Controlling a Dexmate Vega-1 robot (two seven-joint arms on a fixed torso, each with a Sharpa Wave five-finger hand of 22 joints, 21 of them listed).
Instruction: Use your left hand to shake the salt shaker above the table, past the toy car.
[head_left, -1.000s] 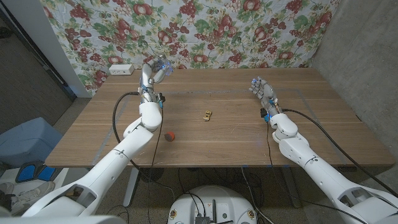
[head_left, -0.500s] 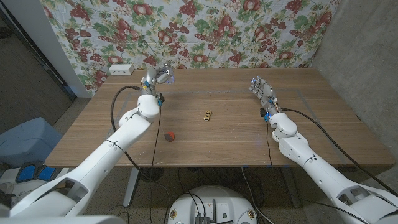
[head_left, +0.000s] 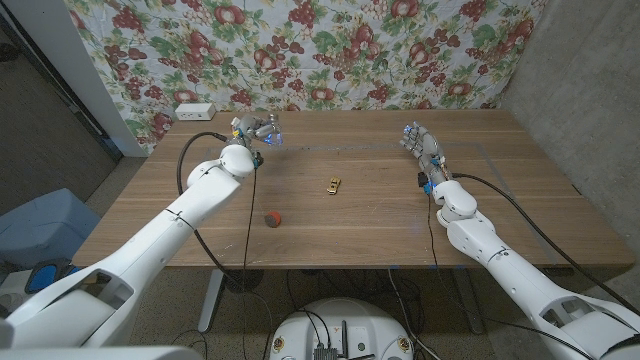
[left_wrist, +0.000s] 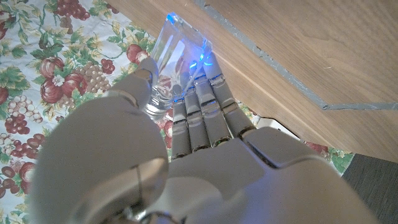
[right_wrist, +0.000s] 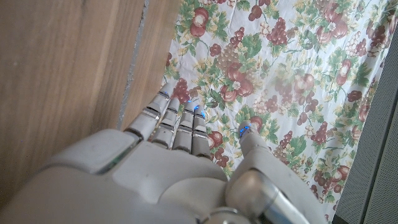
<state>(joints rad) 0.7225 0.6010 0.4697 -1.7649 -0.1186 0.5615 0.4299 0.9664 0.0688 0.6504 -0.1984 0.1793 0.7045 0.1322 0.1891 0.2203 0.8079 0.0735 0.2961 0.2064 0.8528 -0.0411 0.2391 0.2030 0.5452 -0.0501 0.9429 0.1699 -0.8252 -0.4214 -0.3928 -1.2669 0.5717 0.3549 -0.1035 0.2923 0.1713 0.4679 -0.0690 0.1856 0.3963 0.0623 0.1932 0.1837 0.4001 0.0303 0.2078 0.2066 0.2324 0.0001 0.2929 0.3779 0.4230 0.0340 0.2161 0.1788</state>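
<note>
While its thumb and fingers clamp the clear glass salt shaker (left_wrist: 169, 74), the left hand (head_left: 252, 127) hovers beyond the small yellow toy car (head_left: 332, 184); no writing is legible.

A makeshift test room or lab is suggested; a flowered cloth (head_left: 330, 50) is hung as a backdrop behind the wooden table (head_left: 370, 215); bare grey walls are seen beside it; cables (head_left: 245, 215) are trailed across the table.
</note>
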